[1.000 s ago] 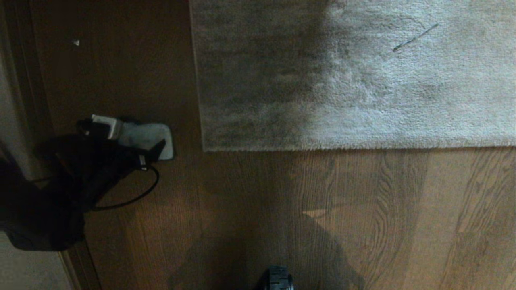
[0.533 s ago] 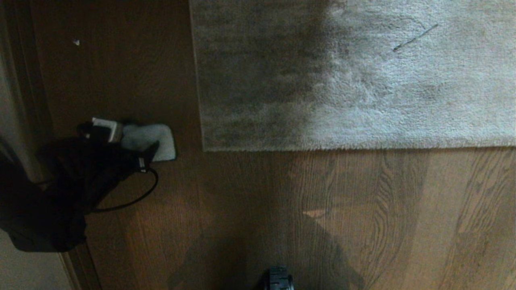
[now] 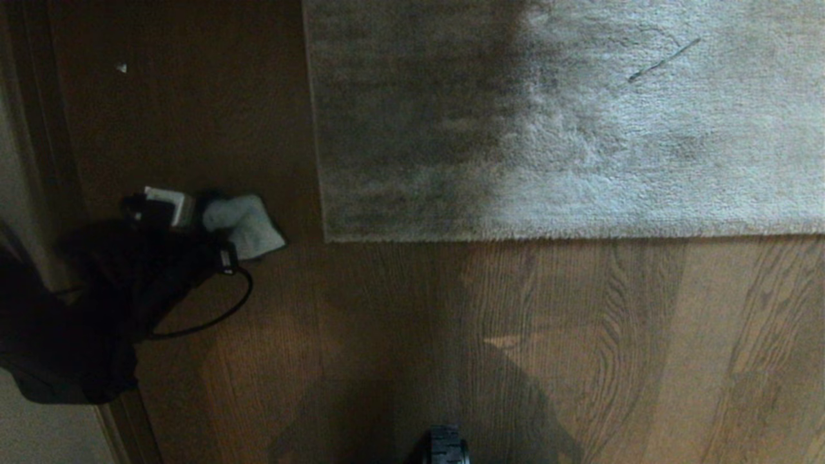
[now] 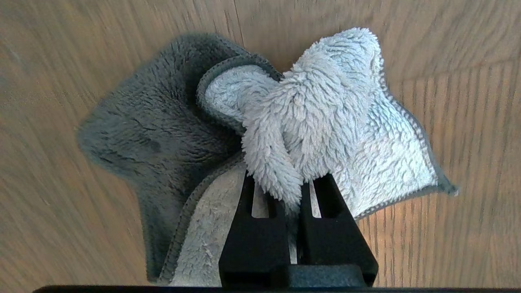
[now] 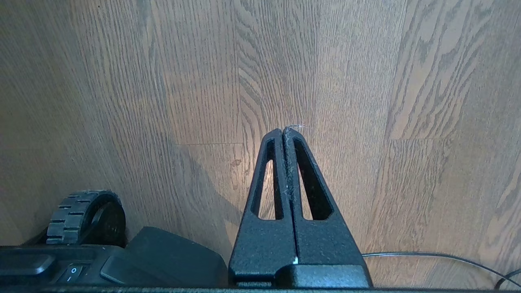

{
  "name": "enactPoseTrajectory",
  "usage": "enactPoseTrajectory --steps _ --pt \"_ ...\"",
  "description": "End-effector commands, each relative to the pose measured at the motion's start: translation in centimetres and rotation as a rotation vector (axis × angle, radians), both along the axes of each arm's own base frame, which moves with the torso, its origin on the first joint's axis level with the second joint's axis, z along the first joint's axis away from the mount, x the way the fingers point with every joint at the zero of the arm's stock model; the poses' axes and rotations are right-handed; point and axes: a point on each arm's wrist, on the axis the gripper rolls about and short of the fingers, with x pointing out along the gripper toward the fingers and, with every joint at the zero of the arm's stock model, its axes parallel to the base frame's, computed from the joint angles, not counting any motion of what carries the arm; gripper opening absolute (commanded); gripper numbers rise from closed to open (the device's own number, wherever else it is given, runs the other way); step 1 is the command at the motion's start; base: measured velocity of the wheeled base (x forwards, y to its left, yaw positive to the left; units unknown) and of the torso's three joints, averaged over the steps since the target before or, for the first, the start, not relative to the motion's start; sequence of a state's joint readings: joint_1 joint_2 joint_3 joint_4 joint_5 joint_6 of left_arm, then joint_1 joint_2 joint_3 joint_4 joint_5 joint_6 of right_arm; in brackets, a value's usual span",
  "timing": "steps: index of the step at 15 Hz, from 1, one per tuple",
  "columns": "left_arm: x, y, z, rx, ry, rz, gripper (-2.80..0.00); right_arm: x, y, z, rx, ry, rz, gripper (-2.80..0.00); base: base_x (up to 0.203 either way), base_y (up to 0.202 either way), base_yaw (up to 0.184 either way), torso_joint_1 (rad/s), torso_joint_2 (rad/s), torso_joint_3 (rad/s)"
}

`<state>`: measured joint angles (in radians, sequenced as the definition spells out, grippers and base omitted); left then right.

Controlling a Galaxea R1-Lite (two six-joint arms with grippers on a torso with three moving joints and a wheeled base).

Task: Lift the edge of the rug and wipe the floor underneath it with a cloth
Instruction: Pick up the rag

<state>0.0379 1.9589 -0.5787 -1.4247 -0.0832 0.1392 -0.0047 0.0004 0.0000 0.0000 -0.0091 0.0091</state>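
Note:
The pale-grey cloth [image 3: 248, 222] lies bunched on the brown wood floor [image 3: 451, 335], to the left of the rug's near-left corner. My left gripper [image 3: 209, 229] is shut on a fold of the cloth [image 4: 325, 122]; in the left wrist view the left gripper [image 4: 285, 187] pinches a fluffy ridge between its black fingers [image 4: 252, 228]. The rug edge [image 3: 548, 237] lies flat on the floor, its corner [image 3: 327, 238] a short way right of the cloth. My right gripper [image 5: 284, 131] hangs shut and empty above bare floor [image 5: 366, 101], outside the head view.
A dark door frame or wall strip [image 3: 38, 142] runs down the left side. A black cable [image 3: 206, 322] loops from the left arm. The base's wheel [image 3: 445, 444] shows at the bottom edge, and again beside the right arm.
The left gripper has closed on the cloth, which has gone from lying flat to gathered and bunched up. The arm has barely moved; rug and right arm are unchanged.

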Motion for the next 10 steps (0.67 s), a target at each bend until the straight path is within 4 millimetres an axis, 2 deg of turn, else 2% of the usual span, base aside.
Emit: enactPoseTrajectory --steps 1,5,10 --pt "-0.2 0.0 0.4 0.000 -0.035 0.002 -2.80 0.0 0.0 0.0 0.000 0.000 0.000 -2.80 0.000 0.000 0.000 0.000 0.00 0.000" --pt "-1.0 0.0 1.1 -0.001 -0.058 0.002 -2.80 0.0 0.0 0.0 0.000 0.000 0.000 -2.80 0.000 0.000 0.000 0.000 0.00 0.000" --pt "-3.7 -0.3 2.6 0.000 -0.083 -0.007 -2.80 0.0 0.0 0.0 0.000 0.000 0.000 -2.80 0.000 0.000 0.000 0.000 0.00 0.000"
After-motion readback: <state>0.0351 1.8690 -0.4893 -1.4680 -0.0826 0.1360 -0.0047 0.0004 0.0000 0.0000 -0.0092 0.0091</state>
